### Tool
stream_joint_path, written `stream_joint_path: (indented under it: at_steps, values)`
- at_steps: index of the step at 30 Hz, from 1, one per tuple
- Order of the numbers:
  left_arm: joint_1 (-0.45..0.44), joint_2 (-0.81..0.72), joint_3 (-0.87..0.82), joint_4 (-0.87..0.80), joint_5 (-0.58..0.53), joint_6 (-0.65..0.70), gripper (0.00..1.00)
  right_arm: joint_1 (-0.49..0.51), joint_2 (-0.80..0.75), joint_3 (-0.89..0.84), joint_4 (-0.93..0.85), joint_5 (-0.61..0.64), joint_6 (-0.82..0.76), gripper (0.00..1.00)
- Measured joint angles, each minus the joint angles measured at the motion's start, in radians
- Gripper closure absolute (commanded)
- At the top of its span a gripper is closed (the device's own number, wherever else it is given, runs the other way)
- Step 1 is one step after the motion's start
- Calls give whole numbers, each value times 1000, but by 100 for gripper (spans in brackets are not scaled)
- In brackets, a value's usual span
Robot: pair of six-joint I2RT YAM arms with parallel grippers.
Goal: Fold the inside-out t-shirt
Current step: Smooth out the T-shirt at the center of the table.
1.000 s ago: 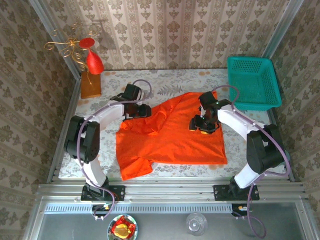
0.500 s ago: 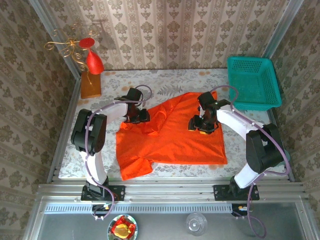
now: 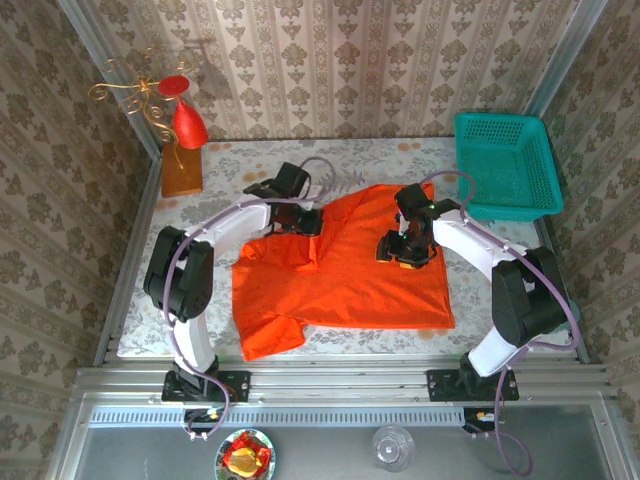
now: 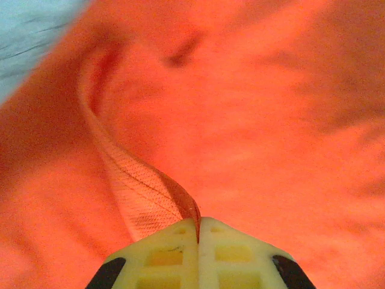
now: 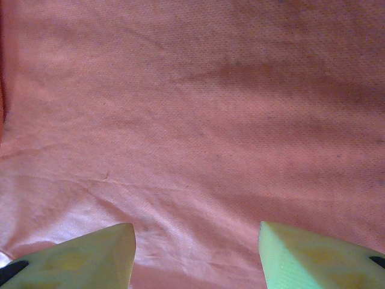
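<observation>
The inside-out t-shirt (image 3: 350, 285) lies spread and wrinkled on the table, bright orange-red, with one sleeve hanging toward the front left. My left gripper (image 3: 310, 222) is at its upper left edge. In the left wrist view that gripper (image 4: 198, 232) is shut on a thin raised hem of the t-shirt (image 4: 144, 192). My right gripper (image 3: 405, 250) rests over the shirt's upper right part. In the right wrist view it (image 5: 195, 253) stands open, fingers wide apart, with flat t-shirt fabric (image 5: 198, 120) between and beneath them.
A teal basket (image 3: 505, 165) sits at the back right corner. A red cone ornament with gold wire (image 3: 188, 125) stands on a wooden block (image 3: 181, 172) at the back left. Bare patterned table (image 3: 380, 160) lies behind the shirt. A small dish (image 3: 244, 456) and a glass (image 3: 392, 445) sit below the front rail.
My left gripper has moved right along the shirt's upper edge and shut on a hem of the fabric. The right arm has stayed where it was.
</observation>
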Motion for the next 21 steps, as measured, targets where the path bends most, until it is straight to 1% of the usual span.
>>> stream_joint_path:
  at_steps: [3, 5, 7, 9, 14, 20, 21]
  values:
    - [-96, -15, 5, -18, 67, 79, 92, -12, 0, 0, 0, 14, 10, 43]
    - [-149, -11, -1, -32, 95, 108, 89, -24, 0, -2, 2, 23, 21, 43]
    - [-177, -3, -19, -32, 116, 119, 84, -35, 0, -3, 6, 29, 29, 43]
    - [-177, 3, -50, -22, 127, 121, 75, -42, 0, -3, 14, 29, 39, 43]
    - [-159, 4, -119, 30, 145, 101, 76, -44, 14, -3, 52, 13, 58, 45]
    - [-159, 3, -147, 80, 158, 79, 72, -41, 88, 4, 130, -89, 81, 49]
    - [-159, 0, -156, 91, 154, 76, 70, -39, 108, 12, 142, -109, 84, 49]
